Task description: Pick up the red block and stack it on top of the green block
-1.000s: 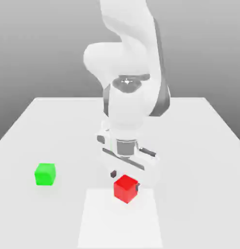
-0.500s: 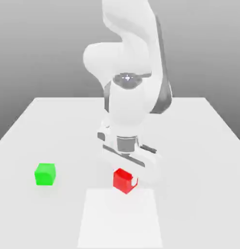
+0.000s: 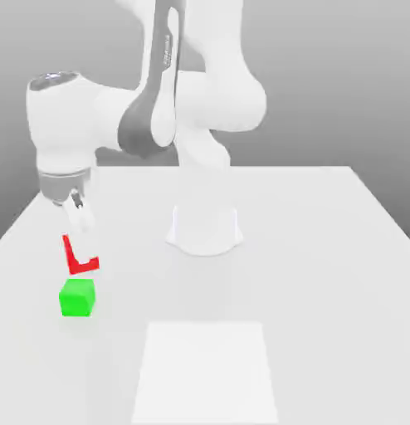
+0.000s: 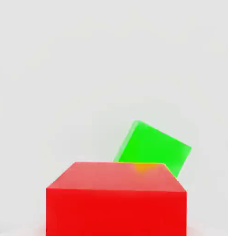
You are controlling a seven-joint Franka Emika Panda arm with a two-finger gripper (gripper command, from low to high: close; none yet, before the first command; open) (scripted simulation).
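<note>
My jaws are clamped on the red block [image 3: 79,259], a light, rigid, smooth cube best held on opposite flat faces, just above the green block [image 3: 77,297] on the tabletop [image 3: 324,274].

Held between the jaws of the gripper [image 3: 79,249]: the red block [image 3: 79,259], clear of the table [image 3: 324,249]. Sat on the table just below the jaws, apart from it: the green block [image 3: 77,297].
</note>
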